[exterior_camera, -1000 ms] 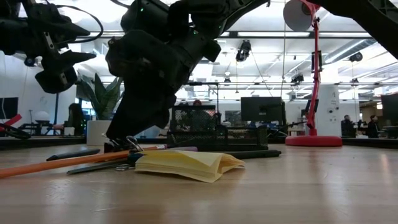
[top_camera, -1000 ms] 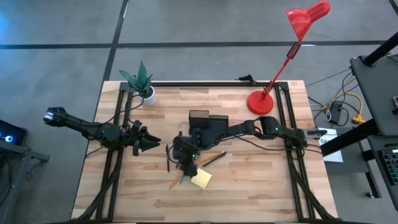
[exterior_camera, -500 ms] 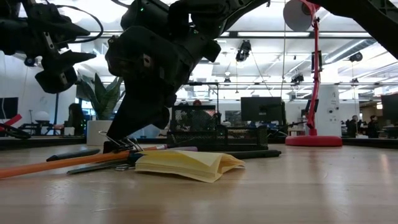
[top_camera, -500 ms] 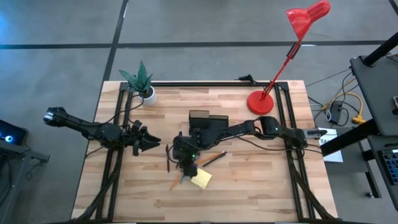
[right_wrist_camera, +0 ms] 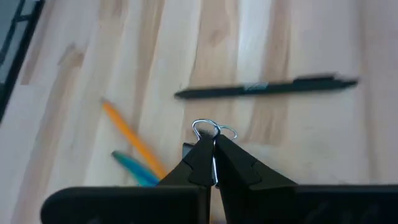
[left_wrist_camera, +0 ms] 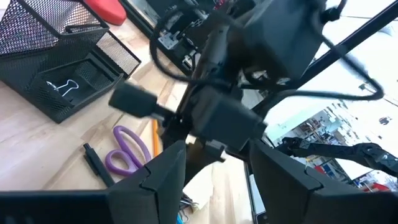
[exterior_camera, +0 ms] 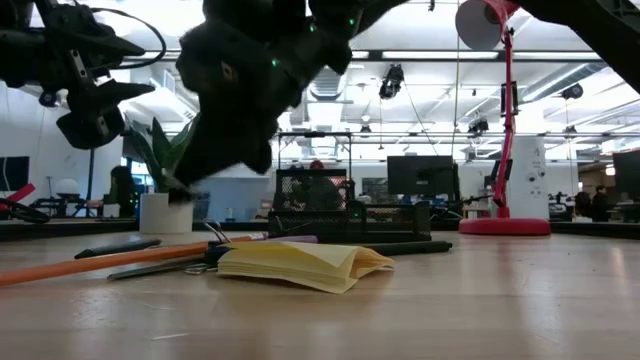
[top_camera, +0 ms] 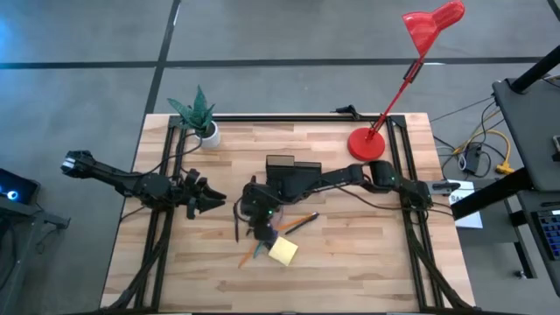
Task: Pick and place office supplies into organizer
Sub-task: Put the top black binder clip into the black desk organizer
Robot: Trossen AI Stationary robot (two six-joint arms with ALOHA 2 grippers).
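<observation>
My right gripper [top_camera: 256, 224] points down over the supplies in the table's middle, shut on a small binder clip [right_wrist_camera: 211, 130]. Under it lie a dark pen [right_wrist_camera: 267, 87], an orange pencil [right_wrist_camera: 134, 146], purple-handled scissors [left_wrist_camera: 127, 149] and the yellow sticky-note pad [top_camera: 283, 252], all flat on the wood. The black mesh organizer [top_camera: 293, 171] stands just beyond them, with a clip [left_wrist_camera: 62, 87] lying in its low tray. My left gripper [top_camera: 215, 200] hovers open at the left, pointing toward the right arm. My right gripper pinches the binder clip between its two fingertips [right_wrist_camera: 233, 155] from above, pointing down. The clip's silver wire loops [right_wrist_camera: 205, 127] stick out past the tips; its body is hidden between the fingers. The clip is lifted clear of the table.
A potted plant [top_camera: 199, 118] stands at the far left corner and the red lamp's base [top_camera: 367, 143] at the far right. A second dark pen [top_camera: 236, 223] lies left of the pile. Bare wood stretches along the near edge and on the right half.
My right gripper has closed from part open, risen from the table near the sticky pad, and has carried the binder clip up clear of the wood. It has drifted slightly toward the far-left. The pad, pens and pencils have stayed where they were.
</observation>
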